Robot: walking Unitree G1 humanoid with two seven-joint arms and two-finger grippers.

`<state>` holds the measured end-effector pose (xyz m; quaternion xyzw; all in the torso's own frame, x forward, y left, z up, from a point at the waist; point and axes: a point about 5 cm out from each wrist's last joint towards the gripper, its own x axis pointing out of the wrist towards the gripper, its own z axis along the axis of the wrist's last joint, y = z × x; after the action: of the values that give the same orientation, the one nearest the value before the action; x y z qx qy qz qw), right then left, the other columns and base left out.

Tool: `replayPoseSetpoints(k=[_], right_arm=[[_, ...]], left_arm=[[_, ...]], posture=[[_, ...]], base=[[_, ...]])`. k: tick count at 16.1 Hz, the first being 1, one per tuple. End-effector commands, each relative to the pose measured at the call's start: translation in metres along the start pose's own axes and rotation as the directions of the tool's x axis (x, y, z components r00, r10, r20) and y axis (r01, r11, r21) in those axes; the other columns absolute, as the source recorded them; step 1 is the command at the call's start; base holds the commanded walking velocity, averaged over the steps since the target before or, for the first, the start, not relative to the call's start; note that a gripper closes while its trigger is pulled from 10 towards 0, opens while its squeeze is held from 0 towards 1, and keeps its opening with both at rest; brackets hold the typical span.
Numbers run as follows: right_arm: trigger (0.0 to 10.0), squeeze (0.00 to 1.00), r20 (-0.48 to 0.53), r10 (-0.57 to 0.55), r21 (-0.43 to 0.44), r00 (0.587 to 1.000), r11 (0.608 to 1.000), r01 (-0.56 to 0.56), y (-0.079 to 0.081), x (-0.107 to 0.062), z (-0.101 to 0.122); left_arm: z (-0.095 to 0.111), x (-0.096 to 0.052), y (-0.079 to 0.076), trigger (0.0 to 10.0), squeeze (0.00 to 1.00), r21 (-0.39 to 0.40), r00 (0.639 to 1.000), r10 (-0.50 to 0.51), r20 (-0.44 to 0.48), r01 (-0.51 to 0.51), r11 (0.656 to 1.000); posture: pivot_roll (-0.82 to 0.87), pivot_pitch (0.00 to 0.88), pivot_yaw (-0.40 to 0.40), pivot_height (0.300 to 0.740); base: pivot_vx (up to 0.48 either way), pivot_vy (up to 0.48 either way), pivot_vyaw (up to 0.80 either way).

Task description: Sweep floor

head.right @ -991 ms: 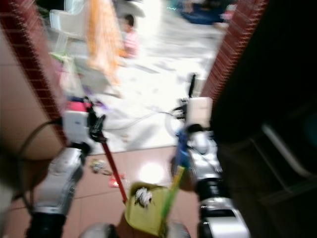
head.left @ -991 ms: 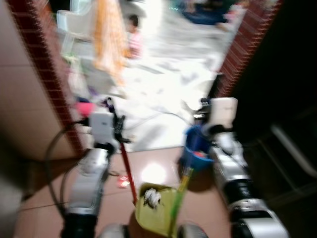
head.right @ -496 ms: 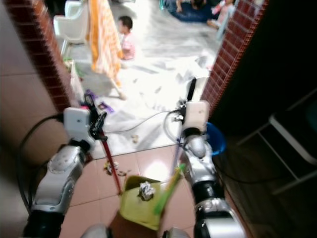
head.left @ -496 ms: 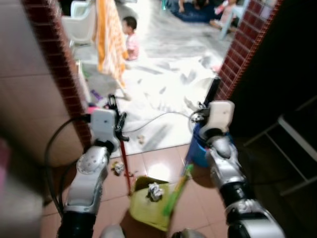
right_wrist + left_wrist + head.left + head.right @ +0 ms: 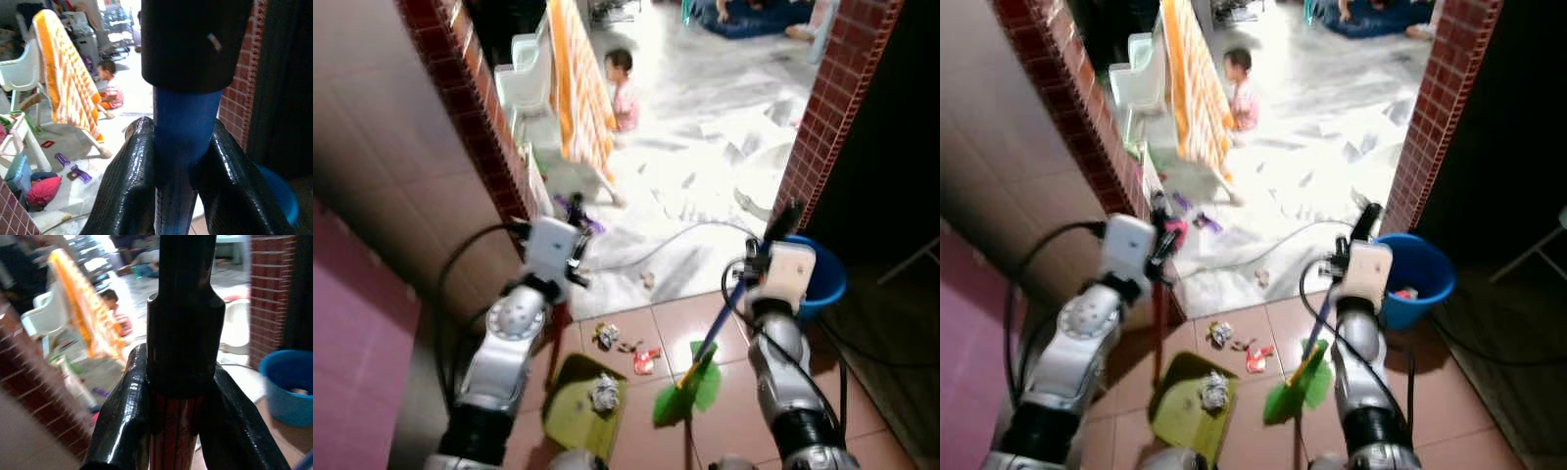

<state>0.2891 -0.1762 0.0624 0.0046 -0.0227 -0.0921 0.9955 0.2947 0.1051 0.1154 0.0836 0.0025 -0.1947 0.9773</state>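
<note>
Since the earlier frame we have moved the dustpan, so now the litter on the tiles lies ahead of the dustpan rather than beside it. We stand on reddish floor tiles [image 5: 862, 392] facing a bright room where a small child [image 5: 623, 90] sits well away.

Our left gripper [image 5: 180, 396] is clamped around the dark red handle [image 5: 173, 440] of the yellow-green dustpan [image 5: 570, 413], which rests on the tiles by our feet. One crumpled white scrap [image 5: 603, 393] already lies in the pan.

Our right gripper [image 5: 178, 161] is closed around the blue broom handle [image 5: 183, 132]. The green broom head [image 5: 686, 385] touches the floor just beside the pan.

Loose litter [image 5: 625, 345] remains on the tiles just beyond the pan and broom: a pale wad, a red wrapper and some bits too small to identify, perhaps paper. A blue bucket [image 5: 1420, 274] stands near the right brick pillar [image 5: 830, 108].

We judge the sweeping partly done: some rubbish is collected, the nearby pieces are not yet swept in.
</note>
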Motion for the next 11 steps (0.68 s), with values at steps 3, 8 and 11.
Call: replayPoseSetpoints(k=[3,8,11], right_arm=[[10.0,0.0,-0.005,0.039,-0.038,0.999,0.998,-0.04,0.006,-0.001,0.003],[10.0,0.0,-0.001,0.13,-0.037,0.992,0.991,-0.129,0.016,0.008,0.007],[10.0,0.0,0.0,0.168,-0.037,0.986,0.985,-0.168,0.024,0.02,0.013]], left_arm=[[0.015,0.009,-0.005,10.0,0.0,0.012,0.996,-0.027,0.089,0.026,1.0],[0.005,-0.001,0.011,10.0,0.0,-0.074,0.99,0.12,0.074,-0.114,0.991],[0.005,-0.001,0.017,10.0,0.0,-0.103,0.982,0.17,0.083,-0.161,0.982]], posture=[[-0.08,0.0,0.087,0.74],[-0.07,0.0,0.086,0.74],[-0.04,0.0,0.03,0.74]], base=[[0.0,0.0,0.0],[0.0,0.0,-0.76],[0.0,0.0,-0.34]])
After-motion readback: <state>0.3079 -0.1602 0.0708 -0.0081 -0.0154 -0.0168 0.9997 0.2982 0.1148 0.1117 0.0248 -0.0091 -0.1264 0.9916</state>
